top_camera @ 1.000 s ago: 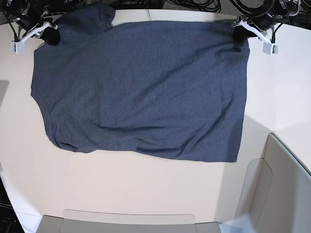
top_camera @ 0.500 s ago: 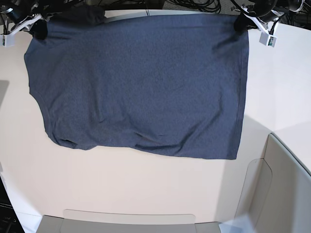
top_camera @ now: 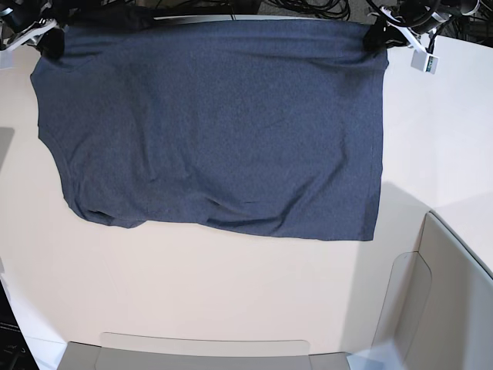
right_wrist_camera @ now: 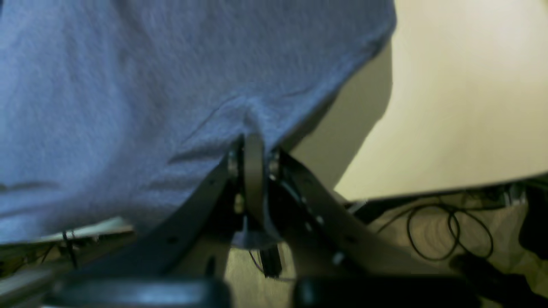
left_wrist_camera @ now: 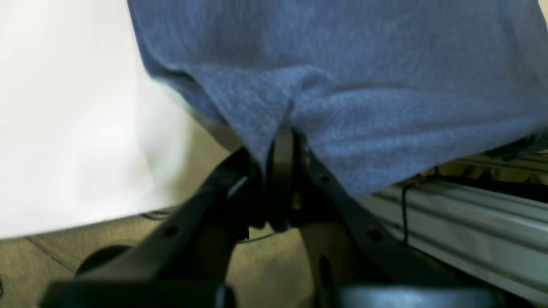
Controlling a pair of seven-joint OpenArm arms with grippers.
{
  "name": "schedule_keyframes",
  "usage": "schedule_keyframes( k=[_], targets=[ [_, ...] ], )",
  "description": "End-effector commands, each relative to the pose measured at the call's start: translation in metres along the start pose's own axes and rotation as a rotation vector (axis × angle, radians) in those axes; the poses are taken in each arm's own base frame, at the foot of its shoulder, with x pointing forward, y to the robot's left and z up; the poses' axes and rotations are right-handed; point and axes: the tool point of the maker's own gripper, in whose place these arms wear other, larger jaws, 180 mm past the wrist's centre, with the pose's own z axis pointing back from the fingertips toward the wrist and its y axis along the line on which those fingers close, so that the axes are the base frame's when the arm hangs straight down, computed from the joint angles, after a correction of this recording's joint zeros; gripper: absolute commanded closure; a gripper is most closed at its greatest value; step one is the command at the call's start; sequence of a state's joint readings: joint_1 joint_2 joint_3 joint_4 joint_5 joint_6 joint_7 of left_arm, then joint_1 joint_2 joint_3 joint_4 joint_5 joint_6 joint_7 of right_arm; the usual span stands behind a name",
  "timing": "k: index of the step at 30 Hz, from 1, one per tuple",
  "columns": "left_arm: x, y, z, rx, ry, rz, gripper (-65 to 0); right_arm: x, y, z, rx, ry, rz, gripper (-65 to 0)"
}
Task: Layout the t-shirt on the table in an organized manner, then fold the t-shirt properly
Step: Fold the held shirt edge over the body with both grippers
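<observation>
Shirt's moved toward the far edge over the last second: the t-shirt (top_camera: 208, 131) has slid away from the camera, its far hem now right at the table (top_camera: 231, 301) edge, some of it past it by the wrist views. Near hem has come up with it, so more bare tabletop shows in front. Cloth looks flatter too; the bunching along the lower-left corner has thinned, though a small ripple remains there.

Left gripper (left_wrist_camera: 280, 141) is clamped on the shirt's far corner on the base view's right, fingers pinched tight with fabric tucked between. Right gripper (right_wrist_camera: 252, 141) does the same on the other far corner, fingers closed on a fold of cloth.

My read: this is the drag-to-flatten part of layout, nearly done. Shirt lies blank side up, no lettering visible. Folding not started.

Containers: none holding anything. The grey translucent panel (top_camera: 439, 301) at the near right is just a panel, nothing in or on it that I can see.
</observation>
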State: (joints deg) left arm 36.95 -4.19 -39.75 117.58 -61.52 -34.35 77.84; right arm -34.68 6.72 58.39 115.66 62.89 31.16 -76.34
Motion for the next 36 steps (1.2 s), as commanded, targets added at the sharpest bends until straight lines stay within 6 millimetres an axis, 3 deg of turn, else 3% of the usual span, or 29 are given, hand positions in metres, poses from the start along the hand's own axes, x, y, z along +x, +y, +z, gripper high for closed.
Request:
schedule_keyframes(
  k=[1,12,16,22,28,36],
  targets=[
    [0.014,-0.001,0.002,-0.003,-0.047,-0.026,0.0,0.012,0.003,0.002,0.01,-0.034,0.027,0.0],
    [0.083,-0.009,-0.013,-0.042,-0.22,-0.096,0.0,0.078,0.023,-0.018,0.078,-0.244,0.039,0.0],
    [0.103,-0.011,-0.017,-0.056,-0.269,-0.107,0.0,0.098,0.021,-0.025,0.036,-0.284,0.053,0.0],
    [0.121,-0.009,-0.024,-0.077,-0.313,-0.092,0.0,0.103,0.031,-0.058,-0.033,-0.231,0.093,0.0],
    [0.126,0.002,-0.039,-0.111,-0.318,-0.022,0.0,0.101,0.038,-0.085,-0.076,-0.17,0.097,0.0],
    [0.115,0.025,-0.064,-0.149,-0.243,0.066,0.0,0.102,0.031,-0.092,-0.126,-0.14,0.105,0.0]
  ],
)
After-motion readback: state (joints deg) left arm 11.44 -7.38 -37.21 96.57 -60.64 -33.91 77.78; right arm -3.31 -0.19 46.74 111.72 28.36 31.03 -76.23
